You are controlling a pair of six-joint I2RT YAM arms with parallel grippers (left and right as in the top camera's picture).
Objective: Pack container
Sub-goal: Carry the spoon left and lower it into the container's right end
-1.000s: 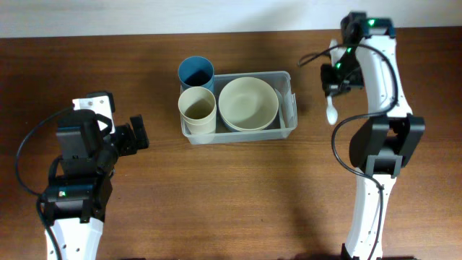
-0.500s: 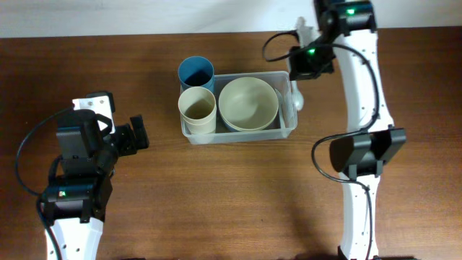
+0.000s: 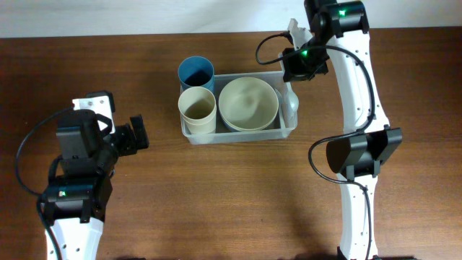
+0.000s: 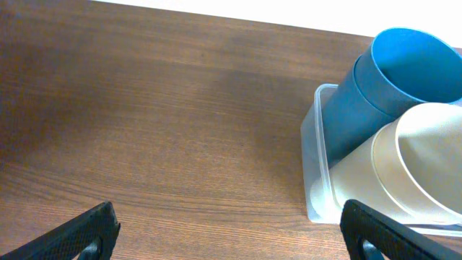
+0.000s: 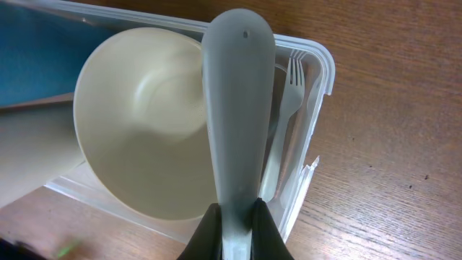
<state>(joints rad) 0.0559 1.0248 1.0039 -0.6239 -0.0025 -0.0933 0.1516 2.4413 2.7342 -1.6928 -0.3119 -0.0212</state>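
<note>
The container (image 3: 231, 136) sits near the far edge of the tabletop (image 3: 216, 202), roughly midway between its left and right edges, long side parallel to that far edge.

Contents:
- Blue cup (image 4: 375, 87) – tilted, in the corner nearest the tabletop's far-left corner, with its mouth reaching past the rim.
- Beige cup (image 3: 197, 108) – just beside the blue cup, on the near side.
- Bowl (image 5: 144, 123) – occupies the middle of the container.
- Fork (image 5: 285, 123) – lies between the bowl and the end wall facing the tabletop's right edge.

The right tool (image 5: 234, 227) is clamped on the handle of a pale spoon (image 5: 237, 108). The spoon reaches over the bowl's rim and the fork, at the container's right-hand end; whether it touches anything there cannot be determined.

The left tool (image 4: 227, 235) hangs above bare tabletop toward the left edge, well apart from the container – fingers spread wide, gripping nothing.
</note>
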